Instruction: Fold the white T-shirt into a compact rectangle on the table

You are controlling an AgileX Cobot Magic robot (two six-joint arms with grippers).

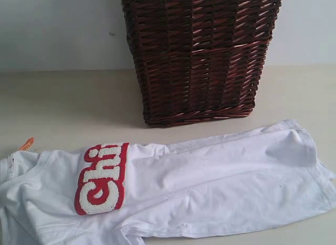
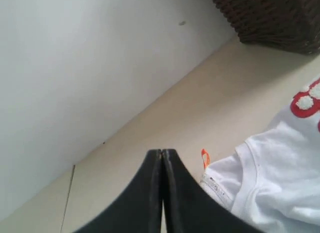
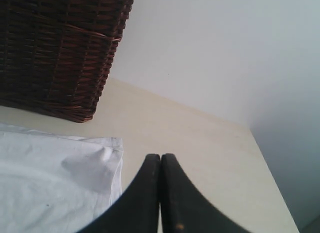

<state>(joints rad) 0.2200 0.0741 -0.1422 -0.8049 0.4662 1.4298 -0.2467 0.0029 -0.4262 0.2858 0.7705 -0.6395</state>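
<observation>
Plainly, we see both pairs of jaws closed, empty; white T-shirt [image 1: 210, 182] lies on the table [image 1: 63, 98], nearer than the basket [image 1: 199, 55].

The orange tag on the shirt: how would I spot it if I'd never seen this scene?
Start at the dark wicker basket standing at the back of the table. In front of it lies the white T-shirt, its neck end toward the left of the exterior view. The orange tag pokes out at that end, the only orange thing against white cloth and pale tabletop.
</observation>
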